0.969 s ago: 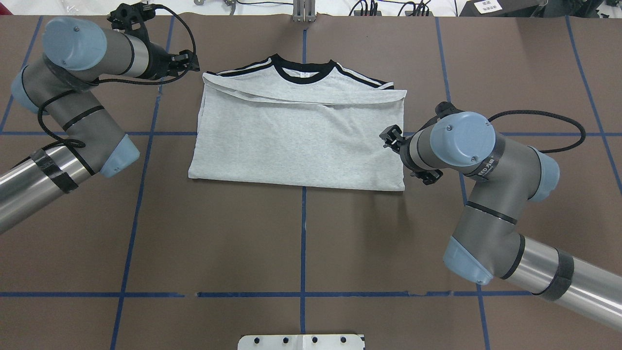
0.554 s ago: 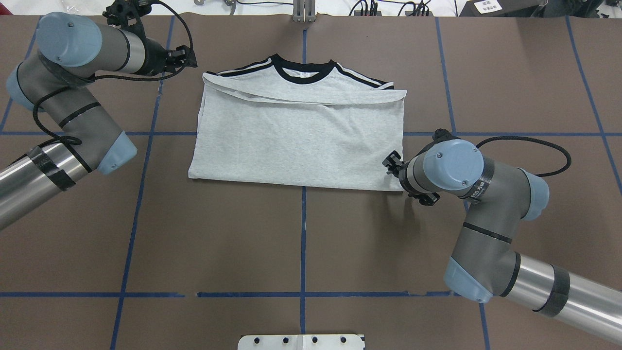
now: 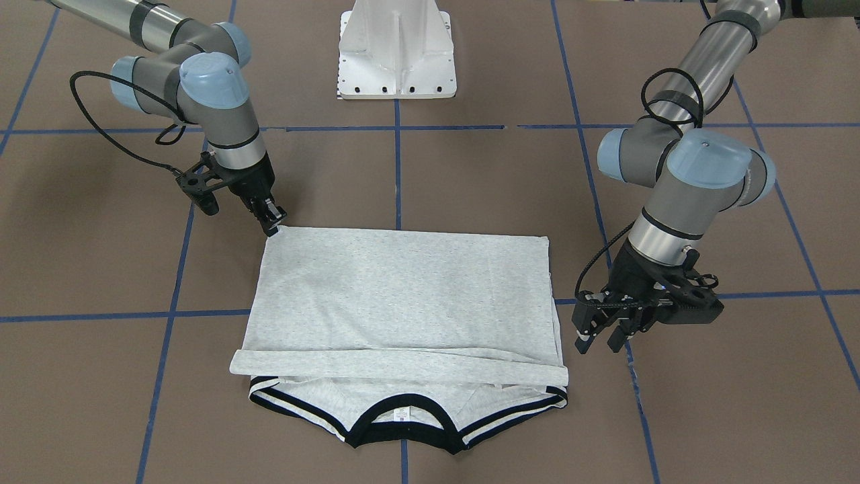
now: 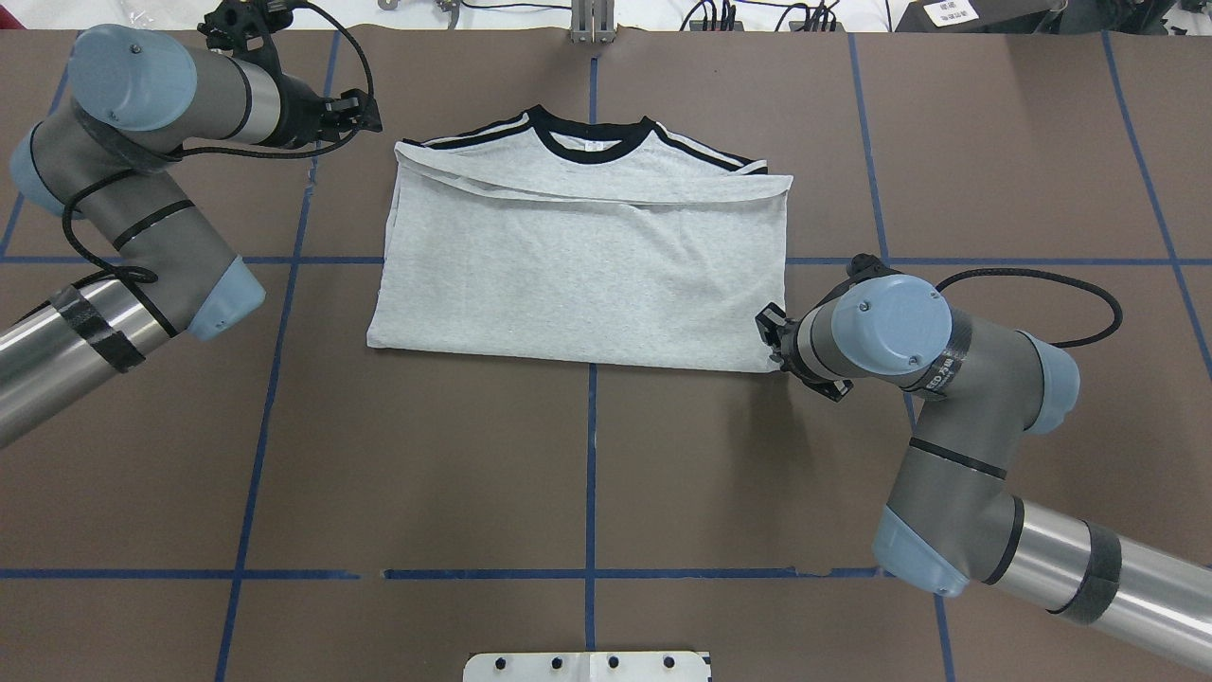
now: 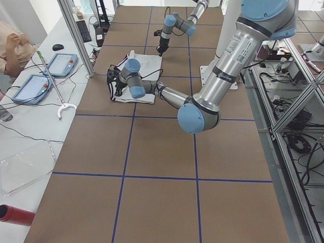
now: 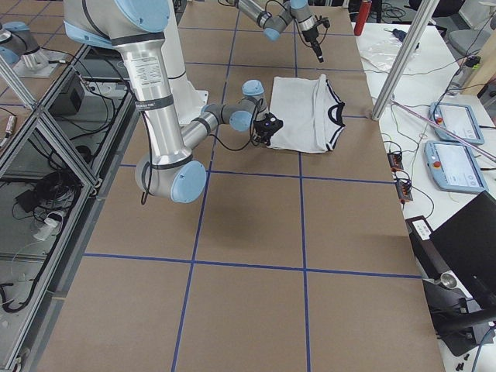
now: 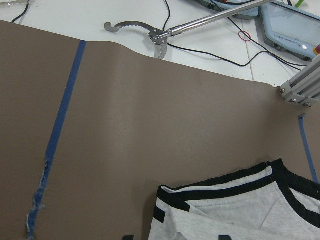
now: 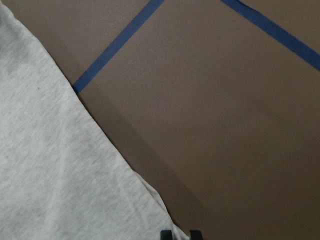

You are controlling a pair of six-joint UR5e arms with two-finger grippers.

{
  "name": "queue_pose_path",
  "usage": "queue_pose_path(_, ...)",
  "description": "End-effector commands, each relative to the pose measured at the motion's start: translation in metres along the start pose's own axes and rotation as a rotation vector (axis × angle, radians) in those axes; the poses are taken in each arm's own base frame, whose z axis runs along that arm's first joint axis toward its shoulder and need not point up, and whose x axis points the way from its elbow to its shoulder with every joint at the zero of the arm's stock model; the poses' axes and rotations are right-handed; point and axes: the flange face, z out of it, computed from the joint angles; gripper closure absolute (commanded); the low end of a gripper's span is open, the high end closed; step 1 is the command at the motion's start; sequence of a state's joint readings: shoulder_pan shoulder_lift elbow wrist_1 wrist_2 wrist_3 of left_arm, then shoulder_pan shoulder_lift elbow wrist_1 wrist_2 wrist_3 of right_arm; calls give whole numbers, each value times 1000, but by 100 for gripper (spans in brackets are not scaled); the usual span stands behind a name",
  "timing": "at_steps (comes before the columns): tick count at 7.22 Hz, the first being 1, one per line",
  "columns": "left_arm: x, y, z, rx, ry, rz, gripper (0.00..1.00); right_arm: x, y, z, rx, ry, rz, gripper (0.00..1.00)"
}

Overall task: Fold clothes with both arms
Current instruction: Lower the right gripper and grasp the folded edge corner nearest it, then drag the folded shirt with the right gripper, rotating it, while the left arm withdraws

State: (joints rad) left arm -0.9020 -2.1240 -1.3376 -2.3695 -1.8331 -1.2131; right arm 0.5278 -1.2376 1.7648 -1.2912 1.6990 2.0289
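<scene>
The grey T-shirt [image 4: 578,265] lies flat mid-table, its lower part folded up over the chest; the black collar [image 3: 402,430] and striped shoulders show, the print is hidden. It also shows in the front view [image 3: 403,296] and both wrist views [image 7: 240,210] [image 8: 60,165]. My left gripper [image 3: 598,341] [image 4: 369,112] is open and empty, beside the shirt's far left shoulder corner, apart from it; its tips show in the left wrist view [image 7: 175,236]. My right gripper [image 3: 273,227] [image 4: 769,341] sits at the shirt's near right corner, jaws close together with the cloth corner at them [image 8: 181,234].
The white pedestal base [image 3: 398,50] stands at the robot's edge. Blue tape lines [image 4: 591,455] grid the brown table cover. Beyond the far edge lie a metal grabber tool [image 7: 160,35], cables and control tablets [image 6: 449,120]. A red cylinder [image 6: 359,12] stands at a corner.
My right gripper has moved down the shirt's right edge toward the robot, reaching the near right corner. My left arm has stayed in place beside the shoulder corner.
</scene>
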Motion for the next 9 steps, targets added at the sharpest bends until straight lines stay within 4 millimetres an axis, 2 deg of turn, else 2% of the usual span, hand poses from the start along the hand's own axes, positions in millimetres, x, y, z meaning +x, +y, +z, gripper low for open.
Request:
queue_pose_path(1, -2, 2, 1, -3, -3, -1, 36, 1, 0, -9, -8, -7, 0, 100)
queue_pose_path(2, 2, 1, -3, 1, 7, -2, 36, 7, 1, -23, -28, -17, -2, 100)
queue_pose_path(3, 11, 3, -22, 11, 39, 3, 36, 34, -4, -48, -72, -10, 1, 100)
queue_pose_path(4, 11, 22, -49, -30, 89, 4, 36, 59, -9, -74, -102, -3, 7, 100)
queue_pose_path(5, 11, 40, -78, -112, 148, -30, 27, 76, 11, -95, -166, 67, -2, 100)
queue_pose_path(6, 24, 55, -117, -151, 222, -35, 0, 92, 52, -118, -219, 131, -54, 100)
queue_pose_path(7, 22, 76, -154, -224, 279, -26, 0, 114, 93, -136, -259, 213, -114, 100)
queue_pose_path(8, 34, 88, -186, -287, 343, -8, 0, 133, 122, -139, -322, 294, -156, 100)
queue_pose_path(9, 23, 106, -204, -330, 333, -129, 0, 157, 141, -148, -407, 374, -185, 100)
